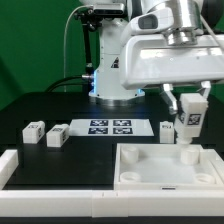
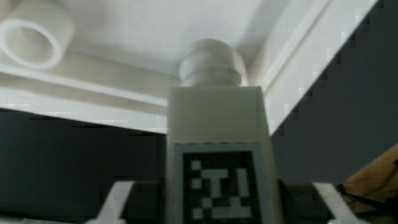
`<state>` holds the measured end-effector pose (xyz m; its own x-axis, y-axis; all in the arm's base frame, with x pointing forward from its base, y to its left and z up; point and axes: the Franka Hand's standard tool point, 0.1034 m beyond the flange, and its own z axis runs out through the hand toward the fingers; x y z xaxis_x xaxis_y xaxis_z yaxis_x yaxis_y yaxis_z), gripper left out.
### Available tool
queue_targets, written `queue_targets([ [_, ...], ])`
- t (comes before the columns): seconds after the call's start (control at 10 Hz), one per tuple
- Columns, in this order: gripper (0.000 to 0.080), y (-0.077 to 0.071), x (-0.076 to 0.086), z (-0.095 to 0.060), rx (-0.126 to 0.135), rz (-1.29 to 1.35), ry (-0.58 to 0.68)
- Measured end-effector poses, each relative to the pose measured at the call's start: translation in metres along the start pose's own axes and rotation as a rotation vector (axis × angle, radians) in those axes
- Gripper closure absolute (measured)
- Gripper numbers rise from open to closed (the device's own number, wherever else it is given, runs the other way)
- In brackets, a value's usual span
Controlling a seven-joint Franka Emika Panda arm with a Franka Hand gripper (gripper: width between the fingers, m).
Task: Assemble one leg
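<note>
My gripper (image 1: 188, 108) is shut on a leg (image 1: 188, 124), a small white block with a black-and-white tag, and holds it just above the far right corner of the white square tray part (image 1: 128, 175). In the wrist view the leg (image 2: 217, 140) runs up the middle between my gripper's (image 2: 224, 190) fingers (image 2: 125, 200). Its round peg end (image 2: 214, 62) points at the tray's inner corner (image 2: 285, 40). A round socket (image 2: 36, 45) of the tray shows beside it.
Two more legs (image 1: 35, 131) (image 1: 58, 134) lie on the black table at the exterior view's left. A third (image 1: 167, 128) lies beside my gripper. The marker board (image 1: 112, 127) lies mid-table. A white rim piece (image 1: 10, 165) lies at the front left.
</note>
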<state>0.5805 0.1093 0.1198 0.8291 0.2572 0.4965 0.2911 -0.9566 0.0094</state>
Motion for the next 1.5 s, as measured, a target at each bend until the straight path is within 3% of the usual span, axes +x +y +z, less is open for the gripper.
queue_targets([
  [0.2, 0.0509, -0.009, 0.014, 0.013, 0.016, -0.013, 0.011],
  [0.4, 0.0509, -0.001, 0.015, 0.020, 0.015, -0.020, 0.010],
  [0.6, 0.0509, -0.002, 0.015, 0.020, 0.016, -0.022, 0.010],
  [0.9, 0.0509, 0.011, 0.010, 0.028, 0.006, -0.017, 0.008],
  [1.3, 0.0509, 0.001, 0.018, 0.037, 0.018, -0.026, 0.014],
  [1.5, 0.0509, -0.003, 0.015, 0.042, 0.023, -0.028, 0.007],
])
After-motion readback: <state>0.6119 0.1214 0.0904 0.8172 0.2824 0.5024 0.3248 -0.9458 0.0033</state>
